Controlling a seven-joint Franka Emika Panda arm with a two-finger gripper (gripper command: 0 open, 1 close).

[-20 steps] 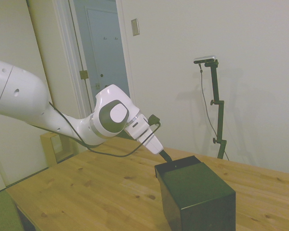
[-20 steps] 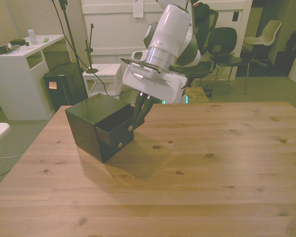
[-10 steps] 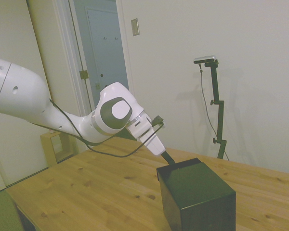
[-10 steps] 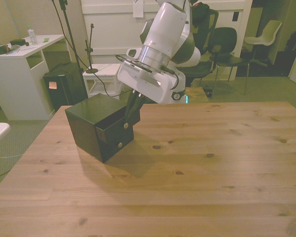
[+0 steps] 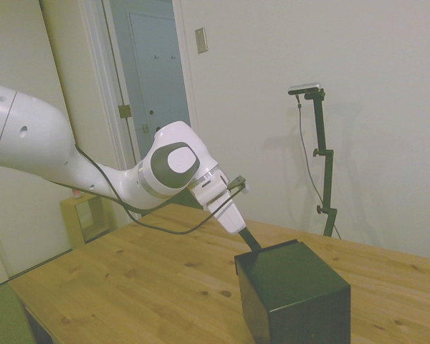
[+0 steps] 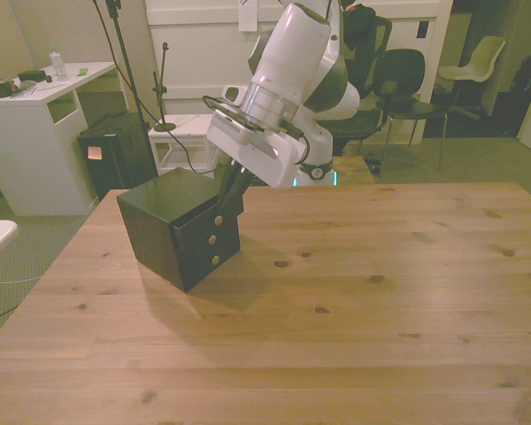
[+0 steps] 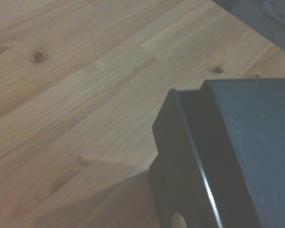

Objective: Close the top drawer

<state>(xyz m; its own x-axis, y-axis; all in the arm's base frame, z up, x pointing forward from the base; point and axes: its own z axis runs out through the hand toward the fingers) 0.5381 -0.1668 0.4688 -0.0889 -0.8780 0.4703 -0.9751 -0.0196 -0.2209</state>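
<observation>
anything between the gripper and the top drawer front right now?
Nothing visible. In the front view the gripper sits right against the top drawer, at its upper edge; no gap or object shows between them.

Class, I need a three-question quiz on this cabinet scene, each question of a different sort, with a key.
1. True or false: the top drawer sticks far out of the cabinet.
2. What does the claw press on? A) the top drawer's front B) the table C) the bottom drawer
3. How many round knobs show on the cabinet's front?

Key: 1 false, it is almost shut; 2 A; 3 three.
</observation>
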